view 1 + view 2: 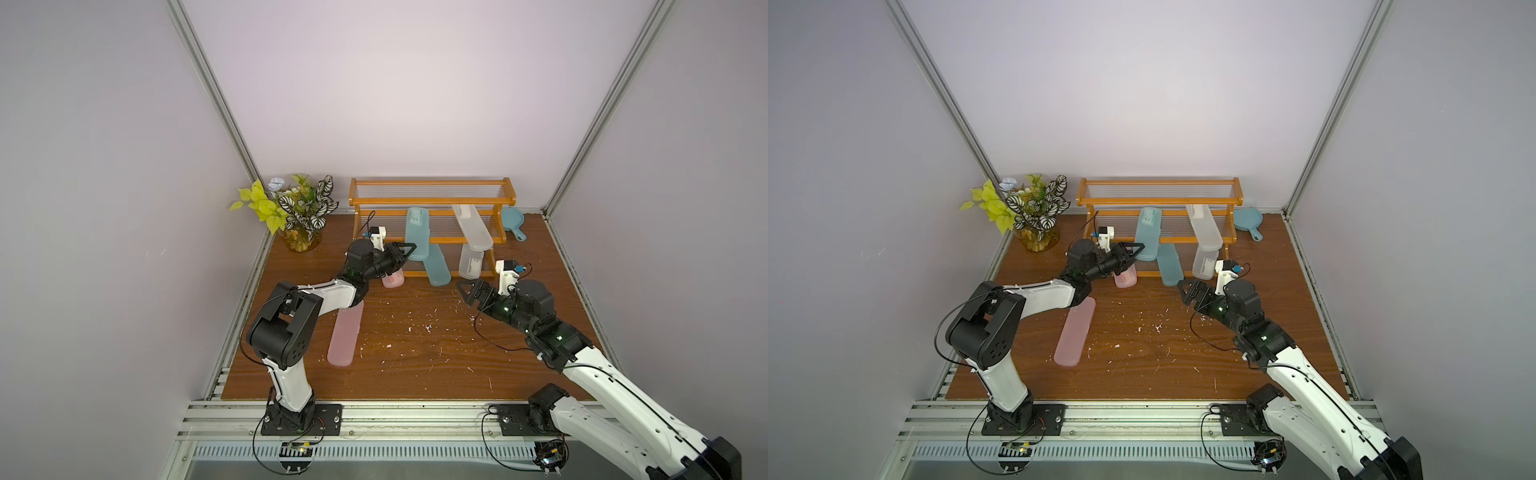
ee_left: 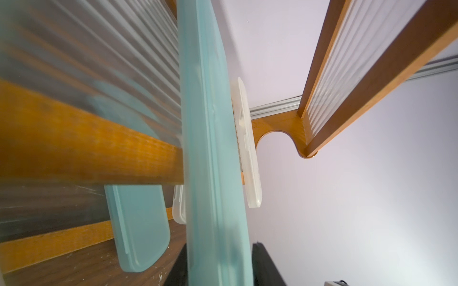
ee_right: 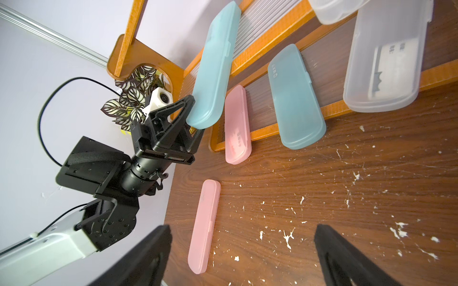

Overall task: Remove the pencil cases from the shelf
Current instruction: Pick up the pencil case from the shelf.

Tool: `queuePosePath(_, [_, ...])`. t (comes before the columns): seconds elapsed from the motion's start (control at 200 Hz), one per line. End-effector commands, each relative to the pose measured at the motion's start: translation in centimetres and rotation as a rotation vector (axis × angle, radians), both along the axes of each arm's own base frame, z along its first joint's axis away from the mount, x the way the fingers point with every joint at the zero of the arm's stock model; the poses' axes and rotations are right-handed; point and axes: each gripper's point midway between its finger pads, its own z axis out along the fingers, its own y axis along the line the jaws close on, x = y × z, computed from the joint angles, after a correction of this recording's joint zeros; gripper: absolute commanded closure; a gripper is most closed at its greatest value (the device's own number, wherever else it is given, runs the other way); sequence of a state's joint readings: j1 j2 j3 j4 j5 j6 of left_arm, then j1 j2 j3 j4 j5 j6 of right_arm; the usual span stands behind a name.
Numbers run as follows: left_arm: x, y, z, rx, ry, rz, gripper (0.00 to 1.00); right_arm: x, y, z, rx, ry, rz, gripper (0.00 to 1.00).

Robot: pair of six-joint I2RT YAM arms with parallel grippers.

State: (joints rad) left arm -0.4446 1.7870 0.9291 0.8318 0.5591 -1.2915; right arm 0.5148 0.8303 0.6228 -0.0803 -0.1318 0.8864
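The shelf (image 1: 432, 201) stands at the back of the table. My left gripper (image 1: 409, 249) (image 2: 220, 247) is closing on the near end of a teal pencil case (image 1: 417, 232) (image 2: 210, 148) that lies on the middle tier, a black finger on each side. A second teal case (image 1: 436, 268), two clear cases (image 1: 471, 228) (image 1: 471, 264) and a pink case (image 1: 392, 280) rest on the lower tiers. Another pink case (image 1: 345, 336) (image 3: 204, 225) lies flat on the table. My right gripper (image 1: 467, 291) (image 3: 243, 227) hangs open over bare wood in front of the shelf.
A potted plant (image 1: 291, 212) fills the back left corner. A small teal pan (image 1: 513, 220) lies right of the shelf. White flecks (image 1: 415, 328) dot the brown table. Grey walls close in the left, back and right sides.
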Motion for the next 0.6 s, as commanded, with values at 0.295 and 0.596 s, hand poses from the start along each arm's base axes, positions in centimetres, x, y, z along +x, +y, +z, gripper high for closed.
queuePosePath(0.295, [-1.3, -0.6, 2.6, -0.036, -0.086, -0.055, 0.83, 0.5, 0.6, 3.9, 0.063, -0.083, 0.02, 0.05])
queuePosePath(0.596, [-4.8, 0.4, 5.4, -0.074, -0.134, -0.102, 0.85, 0.5, 4.0, 5.9, 0.264, -0.112, 0.178, 0.11])
